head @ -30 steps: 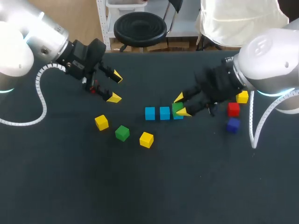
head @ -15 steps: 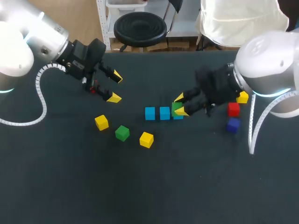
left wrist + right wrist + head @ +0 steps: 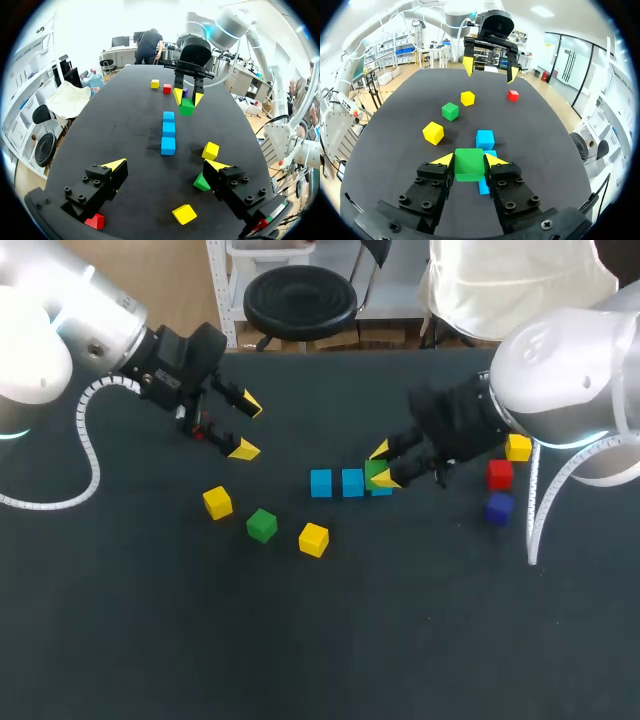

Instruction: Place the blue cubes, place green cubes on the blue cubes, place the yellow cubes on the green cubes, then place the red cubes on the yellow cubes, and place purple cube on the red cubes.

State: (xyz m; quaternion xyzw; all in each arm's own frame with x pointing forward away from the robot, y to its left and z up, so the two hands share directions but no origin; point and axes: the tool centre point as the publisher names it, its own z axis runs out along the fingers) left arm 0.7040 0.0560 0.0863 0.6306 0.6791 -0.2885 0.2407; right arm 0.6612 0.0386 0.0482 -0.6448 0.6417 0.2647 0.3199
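Change, right side: the right gripper has crept a little along the table toward the row of blue cubes, and the right arm has leaned in with it. The shift over the last second is small.
Fingers, right: the yellow tips pinch a green cube from two sides. The grip looks the same as a second ago.
Position of the held cube: it sits over the end blue cube, the one nearest the right arm, and covers most of it. The views do not show whether the two are touching.
Change, left side: none. The left gripper hangs where it was, with its fingers spread wide and nothing between them.
Unmoved pieces: the second green cube lies between two yellow cubes, in front of the row. A third yellow cube lies by the right arm. The red cubes and the purple cube are where they were, with one red cube close under the left gripper.
Meaning for the task: the blue layer appears laid. The small correction suggests fine alignment before the first green cube is released.
Remaining: release of this cube, the other green cube, then the yellow, red and purple layers.
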